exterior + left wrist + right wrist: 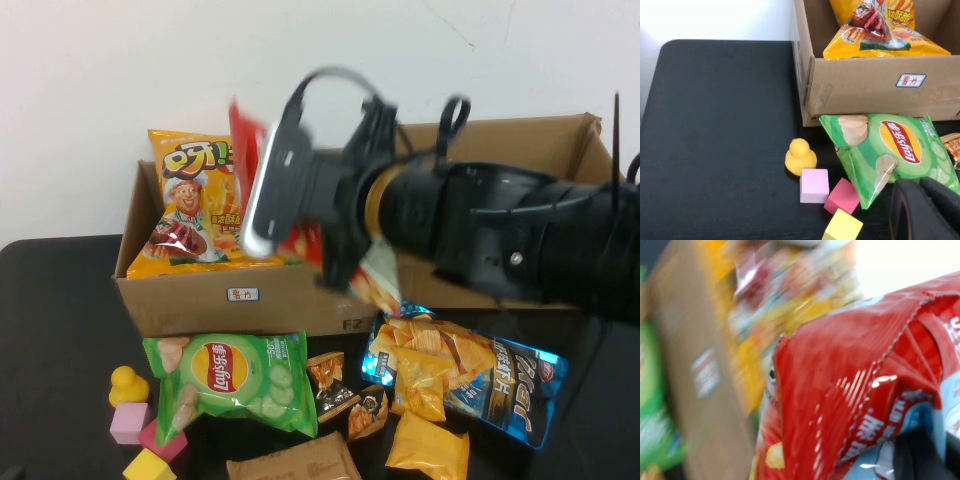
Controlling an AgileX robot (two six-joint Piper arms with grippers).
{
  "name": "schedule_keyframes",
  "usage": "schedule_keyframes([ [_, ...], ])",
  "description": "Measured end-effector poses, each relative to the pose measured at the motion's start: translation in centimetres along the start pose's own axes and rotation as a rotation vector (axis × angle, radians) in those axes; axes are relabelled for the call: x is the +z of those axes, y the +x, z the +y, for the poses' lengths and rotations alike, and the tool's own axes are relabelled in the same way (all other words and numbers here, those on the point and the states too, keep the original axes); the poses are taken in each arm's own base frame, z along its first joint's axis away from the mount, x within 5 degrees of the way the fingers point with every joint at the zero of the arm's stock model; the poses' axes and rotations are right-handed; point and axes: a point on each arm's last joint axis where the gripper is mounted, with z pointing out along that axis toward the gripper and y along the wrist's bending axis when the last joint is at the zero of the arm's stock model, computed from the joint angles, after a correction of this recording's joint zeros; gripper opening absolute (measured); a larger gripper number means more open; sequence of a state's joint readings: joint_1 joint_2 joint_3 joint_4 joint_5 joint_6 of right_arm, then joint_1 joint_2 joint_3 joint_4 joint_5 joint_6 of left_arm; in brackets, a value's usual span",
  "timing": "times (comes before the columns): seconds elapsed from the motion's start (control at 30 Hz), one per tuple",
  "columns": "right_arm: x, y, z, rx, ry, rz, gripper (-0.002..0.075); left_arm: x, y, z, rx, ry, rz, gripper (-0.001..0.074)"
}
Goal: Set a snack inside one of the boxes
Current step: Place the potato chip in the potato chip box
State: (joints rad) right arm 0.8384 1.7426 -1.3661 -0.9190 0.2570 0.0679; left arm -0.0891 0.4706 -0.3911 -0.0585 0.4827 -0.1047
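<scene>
Delivery was midway: your right gripper [335,240] was clamped on the red snack bag [245,135], carrying it upright, long axis vertical, above the left box [200,300] near the table's far edge, unreleased. Your left gripper [925,210] idled at the near edge, its claw state unclear.

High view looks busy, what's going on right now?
The right gripper is carrying a red snack bag, jaws shut on it, over the left cardboard box, which already holds a yellow chip bag. The left gripper is parked at the near left edge, away from the green Lay's bag. The red bag isn't released yet.
</scene>
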Motion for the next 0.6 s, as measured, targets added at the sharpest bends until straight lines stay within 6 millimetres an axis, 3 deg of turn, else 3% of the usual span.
schedule_keyframes([
  [0.23, 3.9, 2.7, -4.9, 0.434, 0.072, -0.16, 0.0011, 0.0, 0.0, 0.0, 0.008, 0.0, 0.005, -0.0002],
  [0.37, 6.5, 3.8, -6.5, 0.548, 0.087, -0.182, 0.0036, 0.0, 0.0, 0.0, 0.01, 0.0, 0.005, -0.0003],
  [0.47, 8.3, 4.3, -5.9, 0.602, 0.072, -0.17, 0.0172, 0.0, 0.0, 0.0, 0.012, 0.0, 0.005, -0.0002],
  [0.6, 10.1, 5.3, -4.8, 0.668, 0.059, -0.12, 0.0469, 0.0, 0.0, 0.0, 0.016, 0.0, 0.005, -0.0002],
])
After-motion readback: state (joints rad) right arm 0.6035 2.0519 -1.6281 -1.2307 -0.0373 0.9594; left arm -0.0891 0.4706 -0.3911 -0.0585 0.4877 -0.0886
